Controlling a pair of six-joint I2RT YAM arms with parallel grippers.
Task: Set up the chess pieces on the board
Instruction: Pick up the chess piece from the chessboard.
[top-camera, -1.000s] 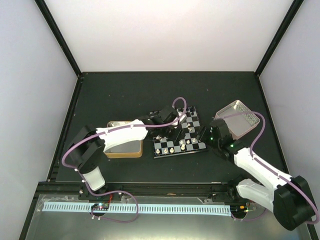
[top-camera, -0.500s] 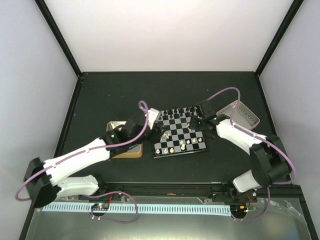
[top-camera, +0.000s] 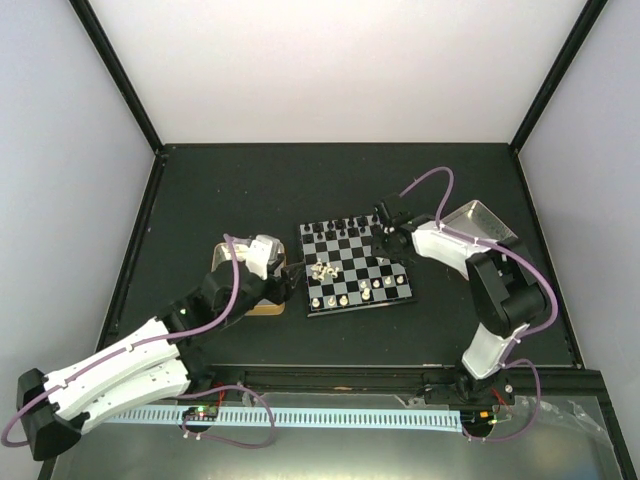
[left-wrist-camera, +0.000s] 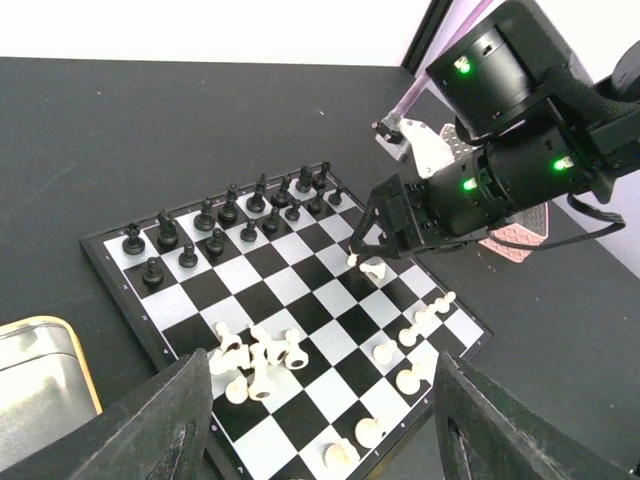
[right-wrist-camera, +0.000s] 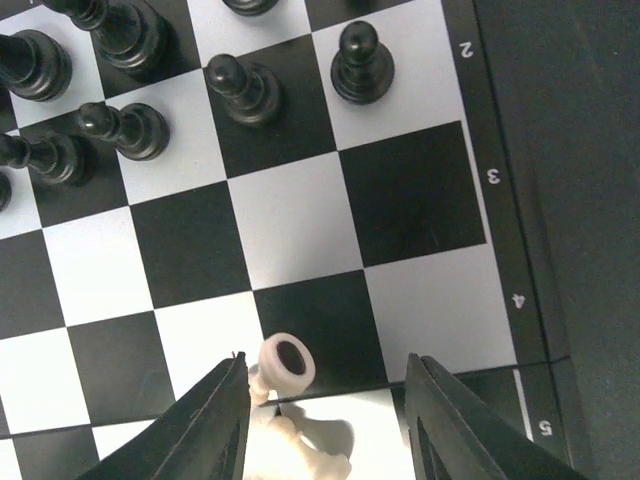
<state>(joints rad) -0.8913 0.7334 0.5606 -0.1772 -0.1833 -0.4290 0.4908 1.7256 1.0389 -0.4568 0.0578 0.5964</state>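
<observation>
Overhead view: the chess pieces (top-camera: 320, 271) are too small to identify by type. The right gripper (top-camera: 385, 227) covers the far right corner of the board (top-camera: 345, 255).

Left wrist view: the fingers of the left gripper (left-wrist-camera: 322, 390), the board's near corner and the gold-rimmed tray (left-wrist-camera: 40, 385) all run off the lower edge.

Right wrist view: the frame crops the board on three sides. One cream piece (right-wrist-camera: 288, 360) is blurred toward the bottom edge and cut off there.

A gold-rimmed tin tray (top-camera: 223, 258) sits left on the dark table (top-camera: 230, 190), a silvery pink-sided tray (top-camera: 478, 220) well apart at right.
</observation>
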